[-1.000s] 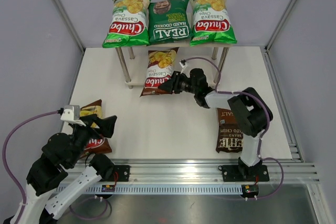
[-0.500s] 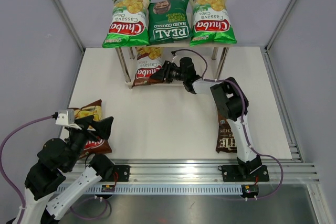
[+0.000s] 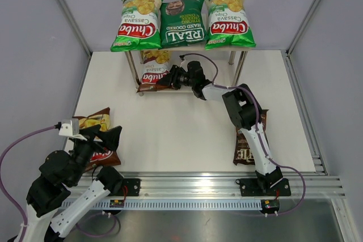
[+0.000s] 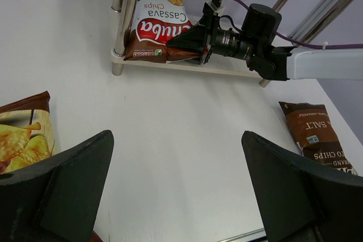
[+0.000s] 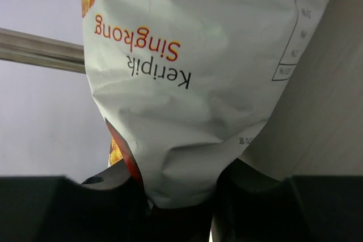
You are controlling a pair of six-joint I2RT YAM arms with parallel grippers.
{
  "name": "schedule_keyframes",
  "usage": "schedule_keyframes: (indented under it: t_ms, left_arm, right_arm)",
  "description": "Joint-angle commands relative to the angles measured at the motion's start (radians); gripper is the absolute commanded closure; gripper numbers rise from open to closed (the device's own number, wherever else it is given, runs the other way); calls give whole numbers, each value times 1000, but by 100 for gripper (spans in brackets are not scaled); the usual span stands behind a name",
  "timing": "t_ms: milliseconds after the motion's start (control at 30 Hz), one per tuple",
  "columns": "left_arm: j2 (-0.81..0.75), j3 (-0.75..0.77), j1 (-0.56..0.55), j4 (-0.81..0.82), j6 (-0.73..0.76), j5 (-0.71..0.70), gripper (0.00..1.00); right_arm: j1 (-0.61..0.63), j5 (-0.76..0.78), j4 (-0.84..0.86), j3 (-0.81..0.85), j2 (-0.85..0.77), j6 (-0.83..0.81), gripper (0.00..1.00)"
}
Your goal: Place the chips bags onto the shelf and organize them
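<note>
White table (image 3: 181,134), three bags (image 3: 182,22) atop shelf (image 3: 134,72), one below, two loose

White table (image 3: 170,134), grey walls (image 3: 28,55) (aluminium frame (image 3: 67,12)).

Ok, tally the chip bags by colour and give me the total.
Light-green glossy Chuba bags: 2
Dark-green glossy REAL bag: 1
Brown glossy Chuba bags: 2
Dark-brown glossy Kettle bag: 1
Total: 6

Brown Chuba bag (image 3: 150,75) half under shelf (image 3: 134,73) top; Kettle bag (image 3: 244,152) partly behind right arm (image 3: 253,134)
</note>
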Motion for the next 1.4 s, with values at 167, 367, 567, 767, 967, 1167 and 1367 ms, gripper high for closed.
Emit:
schedule_keyframes:
  t_ms: [167, 367, 567, 767, 967, 1167, 1367]
  left_arm:
    - [-14, -4, 2, 38, 10, -25, 1]
    - [-14, -4, 2, 37, 9, -25, 1]
    - [-26, -4, 2, 35, 4, -35, 1]
    - [37, 7, 2, 12, -19, -78, 1]
    - [217, 48, 2, -54, -71, -175, 1]
    - [512, 88, 8, -121, -158, -256, 1]
    - [661, 34, 484, -6, -85, 173, 1]
  right_arm:
    - [20, 95, -66, -40, -78, 2, 44]
    - [17, 153, -158, -101, -167, -52, 0]
    - [6, 207, -152, -195, -253, -61, 1]
    - [6, 297, -164, -314, -371, -63, 1]
    - [7, 321, -198, -423, -509, -67, 1]
    - [24, 244, -241, -561, -669, -129, 0]
    - [26, 210, -313, -735, -896, -214, 1]
